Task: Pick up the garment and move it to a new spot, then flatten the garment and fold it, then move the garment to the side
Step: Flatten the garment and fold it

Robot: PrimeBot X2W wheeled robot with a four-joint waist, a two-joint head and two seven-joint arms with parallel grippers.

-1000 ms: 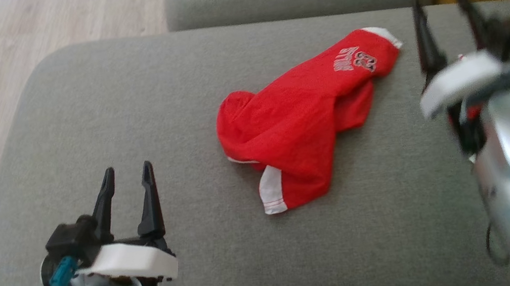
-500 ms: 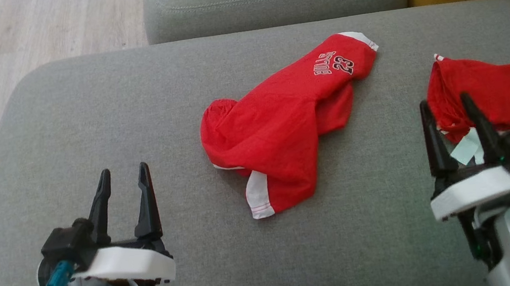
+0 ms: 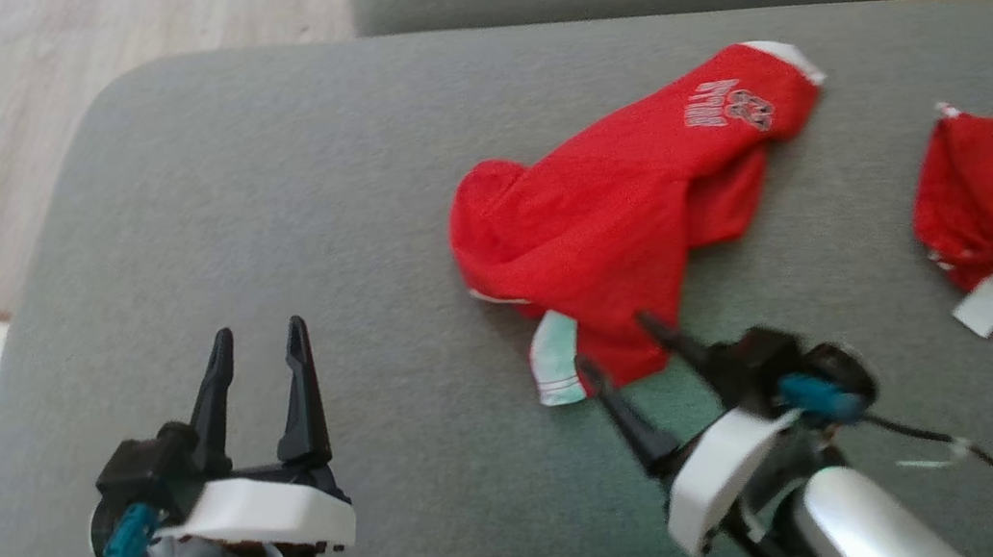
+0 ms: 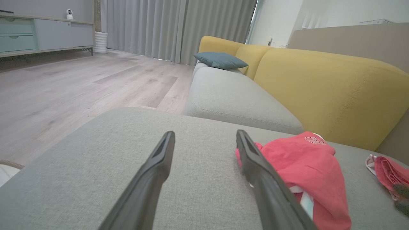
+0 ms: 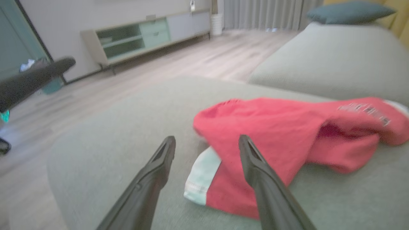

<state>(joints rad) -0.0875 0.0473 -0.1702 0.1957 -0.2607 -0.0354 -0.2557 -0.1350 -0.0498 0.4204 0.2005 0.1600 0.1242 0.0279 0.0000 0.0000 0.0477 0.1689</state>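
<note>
Right gripper [image 3: 610, 341] gapes empty at the six-o'clock hem of the red garment [image 3: 622, 203] — left gripper [image 3: 259, 329] (also spread, holding nothing) hovers at eight o'clock over the grey cushion [image 3: 301, 199].

The red garment [image 3: 622, 203] lies crumpled just ahead of the spread right gripper [image 3: 612, 341]. The left gripper [image 3: 259, 327], also spread, hovers well aside.

Head view looks down on the cushion [image 3: 253, 206]; wrist views skim low across it. All share the garment [image 3: 622, 203].
</note>
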